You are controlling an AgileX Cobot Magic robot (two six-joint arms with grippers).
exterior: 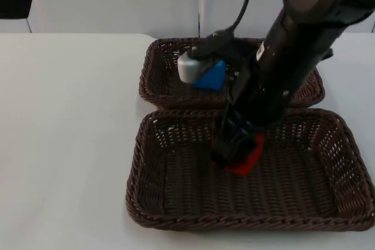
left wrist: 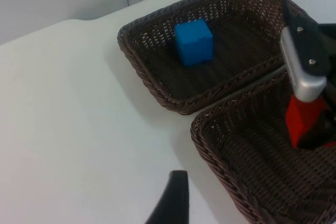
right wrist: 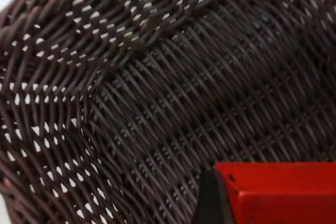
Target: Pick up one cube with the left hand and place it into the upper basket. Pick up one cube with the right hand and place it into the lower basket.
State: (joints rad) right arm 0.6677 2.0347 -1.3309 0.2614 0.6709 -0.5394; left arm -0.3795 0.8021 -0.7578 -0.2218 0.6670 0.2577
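I have the right gripper (exterior: 234,156) low inside the lower basket (exterior: 146,203), and the red cube (exterior: 246,159) sits between its fingers, at or very near the woven floor. In the right wrist view the red cube (right wrist: 283,192) lies right against a black fingertip (right wrist: 210,203), so I judge the fingers are closed on it and have not let go; whether the cube rests on the floor already I cannot tell.

The left gripper (left wrist: 173,203) waits over the white table (exterior: 64,133), well to the side of both baskets. Its fingers I cannot judge, because just one black tip is in sight, and nothing is held near it.

The blue cube (left wrist: 193,41) lies on the floor of the upper basket (left wrist: 152,80), beyond the right gripper and apart from it. So the left arm's half looks done to me. The right arm's half is almost done: what remains is to lower the cube if it is not down already, open the fingers and lift the arm out of the lower basket.

My count: two baskets, touching along their long sides; two cubes, one blue and one red, one in each basket; two arms.
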